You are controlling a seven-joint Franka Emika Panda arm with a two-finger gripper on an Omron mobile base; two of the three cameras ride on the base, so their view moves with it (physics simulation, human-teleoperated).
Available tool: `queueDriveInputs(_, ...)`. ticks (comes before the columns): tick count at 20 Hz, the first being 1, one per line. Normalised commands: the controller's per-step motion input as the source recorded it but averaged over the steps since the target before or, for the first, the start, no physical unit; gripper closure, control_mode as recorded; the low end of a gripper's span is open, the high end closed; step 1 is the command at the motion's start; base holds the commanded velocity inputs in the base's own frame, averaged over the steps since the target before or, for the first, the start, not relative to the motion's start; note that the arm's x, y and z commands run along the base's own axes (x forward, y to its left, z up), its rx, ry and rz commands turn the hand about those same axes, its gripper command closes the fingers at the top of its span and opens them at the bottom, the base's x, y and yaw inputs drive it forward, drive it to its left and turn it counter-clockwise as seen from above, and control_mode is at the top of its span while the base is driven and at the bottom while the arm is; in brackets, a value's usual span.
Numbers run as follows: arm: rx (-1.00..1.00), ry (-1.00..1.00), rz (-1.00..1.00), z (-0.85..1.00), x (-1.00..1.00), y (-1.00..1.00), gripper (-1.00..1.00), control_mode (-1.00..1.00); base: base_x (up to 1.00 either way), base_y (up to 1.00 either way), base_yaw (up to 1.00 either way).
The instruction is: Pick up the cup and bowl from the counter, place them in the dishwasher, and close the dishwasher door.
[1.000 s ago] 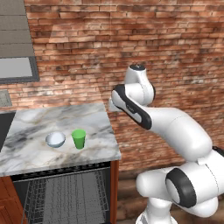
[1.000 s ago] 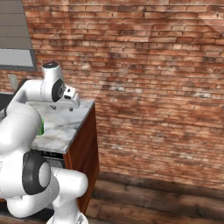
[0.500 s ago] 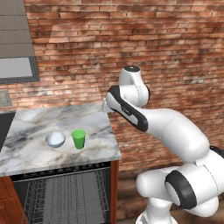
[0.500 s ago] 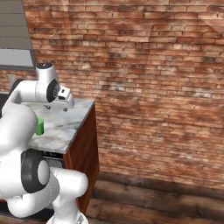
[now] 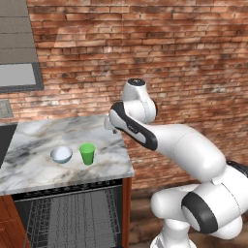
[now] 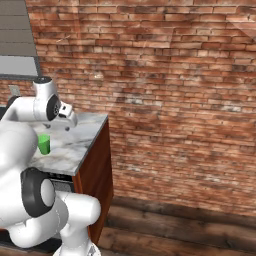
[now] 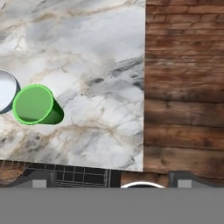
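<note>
Green cup (image 5: 87,153) stands upright on the marble counter (image 5: 34,140), open end up, just right of the pale glossy bowl (image 5: 61,154); whether they touch cannot be told. Dishwasher (image 5: 68,215) below the counter front is open, grey wire rack exposed.

Bowl (image 7: 5,92): cut by the hand view's left edge, just beside the cup (image 7: 37,105); only its right side shows. Tool (image 5: 109,125): mostly hidden behind the arm in the left base view; jaw state cannot be told. Dishwasher (image 5: 68,218): racks cut by the bottom edge, below the desk (image 5: 38,167). Cup (image 6: 44,144): partly screened by the arm in the right base view.
</note>
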Motion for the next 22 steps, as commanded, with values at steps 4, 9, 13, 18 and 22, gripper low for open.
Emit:
queueDriveInputs(4,0.02,0.00,0.00,-0.22,0.00,0.29,-1.00,-1.00,0.00,0.00,0.00)
queueDriveInputs(9,0.00,0.00,0.00,-0.11,0.00,0.29,-1.00,-1.00,0.00,0.00,0.00)
queueDriveInputs(13,0.00,0.00,0.00,-0.09,0.00,0.26,-1.00,-1.00,0.00,0.00,0.00)
queueDriveInputs(18,0.00,0.00,0.00,-0.09,0.00,0.23,-1.00,-1.00,0.00,0.00,0.00)
queueDriveInputs(22,0.00,0.00,0.00,-0.12,0.00,0.23,-1.00,-1.00,0.00,0.00,0.00)
